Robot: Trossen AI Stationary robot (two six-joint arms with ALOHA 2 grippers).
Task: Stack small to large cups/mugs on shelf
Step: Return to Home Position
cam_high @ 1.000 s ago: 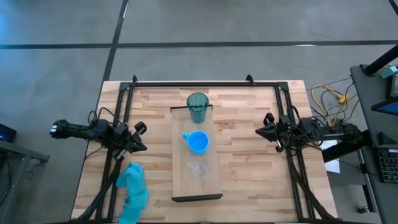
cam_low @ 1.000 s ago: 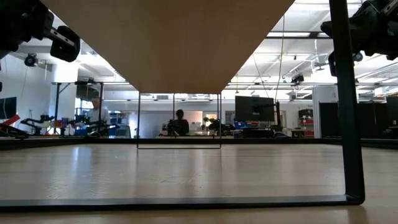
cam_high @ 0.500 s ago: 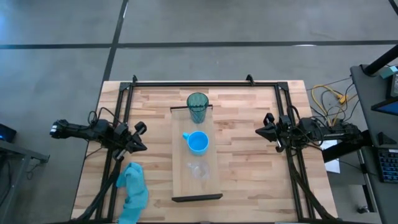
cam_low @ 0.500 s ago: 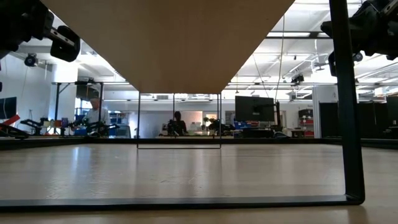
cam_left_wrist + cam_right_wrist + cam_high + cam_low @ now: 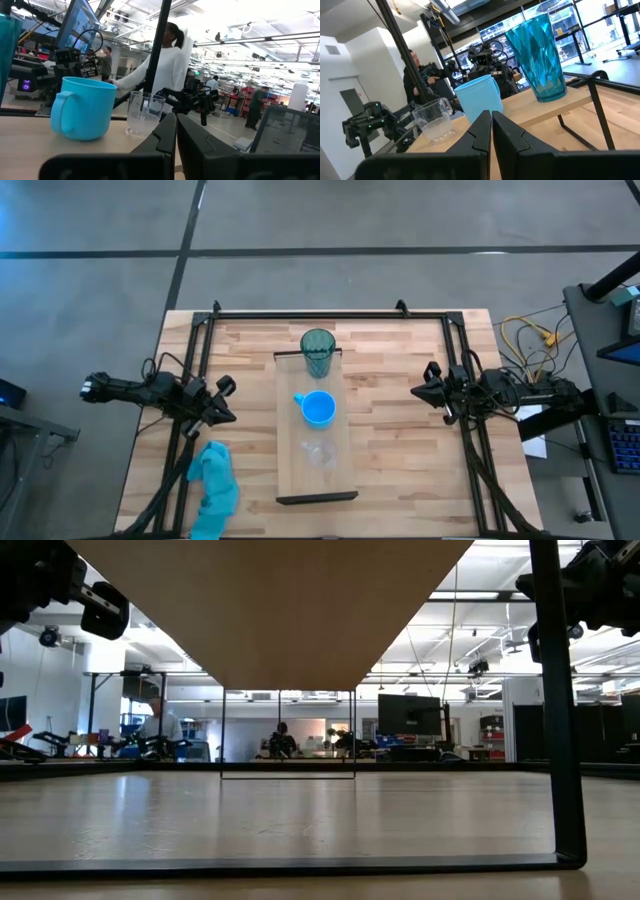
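Observation:
The teal tumbler (image 5: 318, 352), the blue mug (image 5: 318, 409) and the small clear cup (image 5: 319, 452) stand upright in a row on the light wooden shelf (image 5: 296, 475), tumbler at the far end. They also show in the right wrist view: tumbler (image 5: 539, 54), mug (image 5: 477, 97), cup (image 5: 434, 120). The left wrist view shows the mug (image 5: 82, 107) and cup (image 5: 144, 114). My left gripper (image 5: 226, 401) is shut and empty left of the shelf. My right gripper (image 5: 422, 383) is shut and empty right of it.
A light blue cloth (image 5: 214, 487) lies crumpled at the table's near left. Black frame rails (image 5: 330, 312) run along the table's far, left and right sides. People stand in the room beyond the table (image 5: 165, 65). Bare tabletop lies on both sides of the shelf.

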